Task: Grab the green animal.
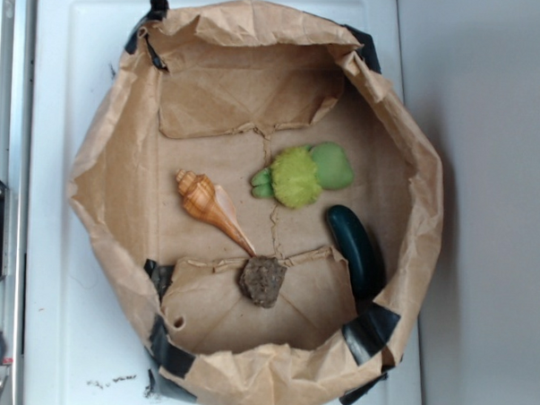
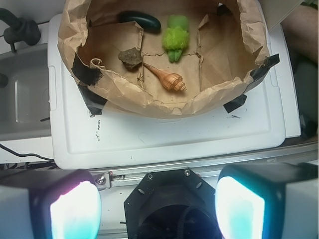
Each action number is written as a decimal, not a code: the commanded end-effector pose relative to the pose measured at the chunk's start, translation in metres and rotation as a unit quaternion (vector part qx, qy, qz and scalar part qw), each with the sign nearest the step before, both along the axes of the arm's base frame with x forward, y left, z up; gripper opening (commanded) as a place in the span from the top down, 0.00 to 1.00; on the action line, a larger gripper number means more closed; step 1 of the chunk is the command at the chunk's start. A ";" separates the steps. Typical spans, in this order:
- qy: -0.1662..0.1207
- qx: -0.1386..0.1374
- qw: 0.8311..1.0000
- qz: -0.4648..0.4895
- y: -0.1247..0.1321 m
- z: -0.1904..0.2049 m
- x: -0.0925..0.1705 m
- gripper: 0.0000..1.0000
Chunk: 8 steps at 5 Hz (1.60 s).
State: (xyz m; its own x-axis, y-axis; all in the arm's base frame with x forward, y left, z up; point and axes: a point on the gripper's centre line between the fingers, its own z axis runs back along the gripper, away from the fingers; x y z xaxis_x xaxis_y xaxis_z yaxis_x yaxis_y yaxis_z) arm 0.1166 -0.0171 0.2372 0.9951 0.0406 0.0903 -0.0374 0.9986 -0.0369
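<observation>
The green animal is a small plush turtle with a fuzzy lime shell and a paler smooth head. It lies on the floor of a rolled-down brown paper bag, towards the back of it. In the wrist view the turtle sits at the top centre, far from my gripper. The gripper's two pale fingers stand wide apart with nothing between them, back over the black robot mount, outside the bag. The exterior view does not show the gripper.
An orange spiral seashell, a brown rock and a glossy dark-green oblong object also lie in the bag. Its crumpled walls rise all round, held with black tape. The bag stands on a white board.
</observation>
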 end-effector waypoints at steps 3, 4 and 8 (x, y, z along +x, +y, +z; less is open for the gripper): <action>-0.039 -0.011 0.999 -0.015 -0.004 -0.031 0.100 0.00; -0.058 0.007 0.998 -0.027 0.001 -0.033 0.150 0.00; -0.101 0.057 0.992 -0.051 0.002 -0.126 0.156 0.00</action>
